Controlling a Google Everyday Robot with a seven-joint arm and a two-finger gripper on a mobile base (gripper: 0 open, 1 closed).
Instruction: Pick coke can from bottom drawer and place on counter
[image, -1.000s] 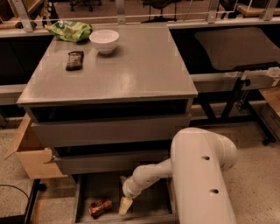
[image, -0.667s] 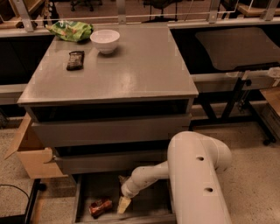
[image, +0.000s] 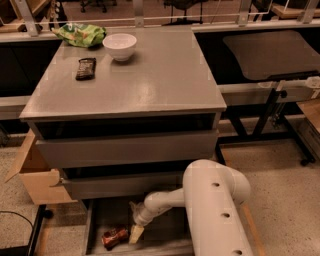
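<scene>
The coke can lies on its side on the dark floor of the open bottom drawer, near the drawer's front left. My gripper reaches down into that drawer on the white arm. Its pale tip sits just right of the can, very close to it. The counter is the broad grey top above the drawers, well above the gripper.
On the counter's far left stand a white bowl, a green chip bag and a dark snack bar. Two wider grey drawers overhang the bottom one. A cardboard box sits left, a dark tabletop right.
The gripper has shifted a little to the left, closer to the can. The arm's bulk has moved left as well. The can has not moved.
</scene>
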